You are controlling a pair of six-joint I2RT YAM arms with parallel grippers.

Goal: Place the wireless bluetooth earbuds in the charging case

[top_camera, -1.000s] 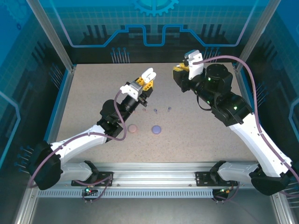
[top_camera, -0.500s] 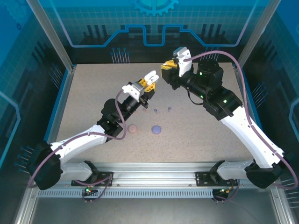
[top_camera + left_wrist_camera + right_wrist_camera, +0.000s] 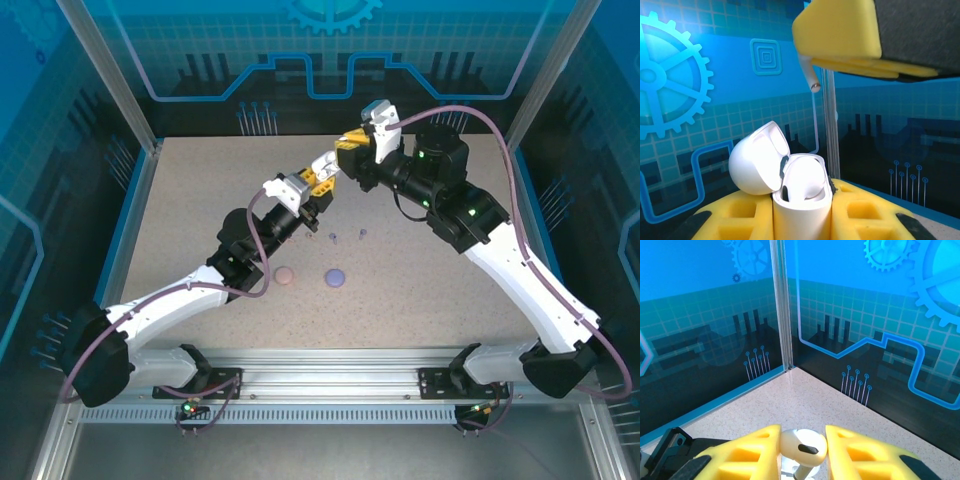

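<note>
White case (image 3: 801, 210) stands upright, lid flipped back to the left, what looks like one bud seated inside. White earbud (image 3: 809, 76) hangs stem-down just above it. A few tiny buds (image 3: 332, 237) lie near the pink case (image 3: 285, 275) and purple case (image 3: 334, 277).

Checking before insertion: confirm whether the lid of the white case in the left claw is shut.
No, the white case in the left claw has its lid swung open to one side.

The white charging case (image 3: 801, 202) looks smooth, glossy plastic — the earbud (image 3: 796, 442) likewise; the tabletop (image 3: 805, 400) is matt and finely speckled.
</note>
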